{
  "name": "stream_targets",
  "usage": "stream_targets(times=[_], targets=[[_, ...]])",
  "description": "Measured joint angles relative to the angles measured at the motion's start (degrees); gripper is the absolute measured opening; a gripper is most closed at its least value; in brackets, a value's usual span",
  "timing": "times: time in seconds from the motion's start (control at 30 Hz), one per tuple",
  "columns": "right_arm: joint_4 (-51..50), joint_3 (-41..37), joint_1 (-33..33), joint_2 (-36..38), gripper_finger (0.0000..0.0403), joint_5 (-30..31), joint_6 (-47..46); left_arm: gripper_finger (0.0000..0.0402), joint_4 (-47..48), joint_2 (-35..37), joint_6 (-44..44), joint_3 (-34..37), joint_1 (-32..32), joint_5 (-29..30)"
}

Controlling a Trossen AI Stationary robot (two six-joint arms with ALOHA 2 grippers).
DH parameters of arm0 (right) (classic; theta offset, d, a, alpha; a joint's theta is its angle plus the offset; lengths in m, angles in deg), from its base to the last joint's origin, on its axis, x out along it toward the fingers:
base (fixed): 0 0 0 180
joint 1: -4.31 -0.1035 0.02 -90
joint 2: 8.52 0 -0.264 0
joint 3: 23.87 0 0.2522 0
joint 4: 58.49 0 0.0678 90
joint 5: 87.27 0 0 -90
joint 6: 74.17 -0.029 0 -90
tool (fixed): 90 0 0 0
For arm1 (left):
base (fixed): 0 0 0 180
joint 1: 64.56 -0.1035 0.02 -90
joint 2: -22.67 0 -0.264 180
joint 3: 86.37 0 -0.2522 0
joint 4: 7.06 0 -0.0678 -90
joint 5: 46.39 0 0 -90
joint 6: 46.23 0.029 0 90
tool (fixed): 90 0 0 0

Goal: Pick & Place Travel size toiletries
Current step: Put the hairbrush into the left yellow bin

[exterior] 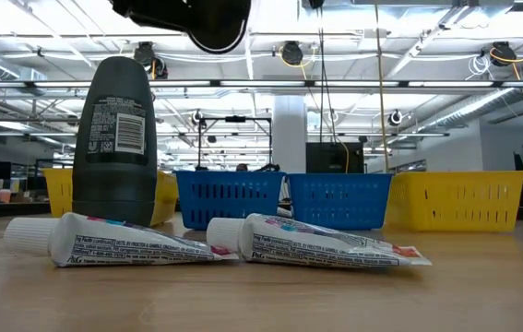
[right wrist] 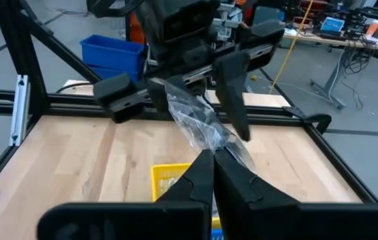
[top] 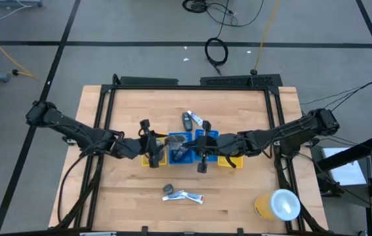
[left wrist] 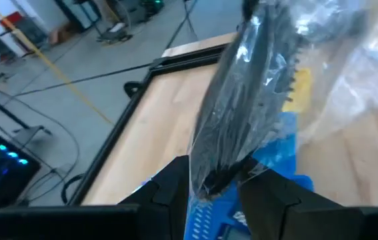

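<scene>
A clear plastic bag [left wrist: 255,87] with a dark bristled brush inside is held between both grippers above a blue tray [top: 184,148]. My left gripper [left wrist: 215,188] is closing on one end of it. My right gripper [right wrist: 212,167] is shut on the other end; the high view shows the two facing each other, left gripper [top: 159,148] and right gripper [top: 202,155]. Near the table's front edge a dark bottle [exterior: 113,138] stands upright beside two white tubes [exterior: 132,242] lying flat. Another bottle and tube [top: 189,120] lie behind the trays. My left gripper has the bag's end [left wrist: 214,175] between its two fingers, and the dark brush reaches down between them. The bag is lifted clear and stretches away from the fingers toward the right arm. My right gripper pinches the bag's crumpled clear plastic at its other end [right wrist: 210,148] between shut fingertips [right wrist: 199,175]. It comes roughly level from the table's right. The bag [right wrist: 199,120] runs from these fingers to the left gripper opposite.
Yellow trays [top: 150,159] [top: 231,158] flank two blue ones mid-table. A large yellow-and-white cylinder [top: 278,204] lies at the near right corner. A black frame [top: 192,84] borders the table's far and side edges. Bare wood lies near left.
</scene>
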Motion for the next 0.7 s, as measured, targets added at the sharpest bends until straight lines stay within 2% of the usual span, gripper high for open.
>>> stream_targets(times=[0.1,0.2,0.27,0.53,0.7], targets=[[-0.7,0.0,0.0,0.0,0.0000,0.0,0.0,0.0096,0.0,0.0,0.2,0.0,-0.1,0.5],[-1.0,0.0,0.0,0.0,0.0000,0.1,0.0,0.0036,0.1,0.0,0.4,0.0,-0.1,0.4],[-1.3,0.0,0.0,0.0,0.0000,0.1,0.0,0.0014,0.2,0.0,0.3,0.0,0.0,0.3],[-4.9,0.0,0.1,0.0,0.0003,0.3,1.5,0.0008,2.1,0.0,-1.5,0.0,0.0,0.6],[-8.9,0.0,0.1,0.0,0.0028,0.5,1.6,0.0007,7.2,0.0,-4.8,0.0,-0.1,2.9]])
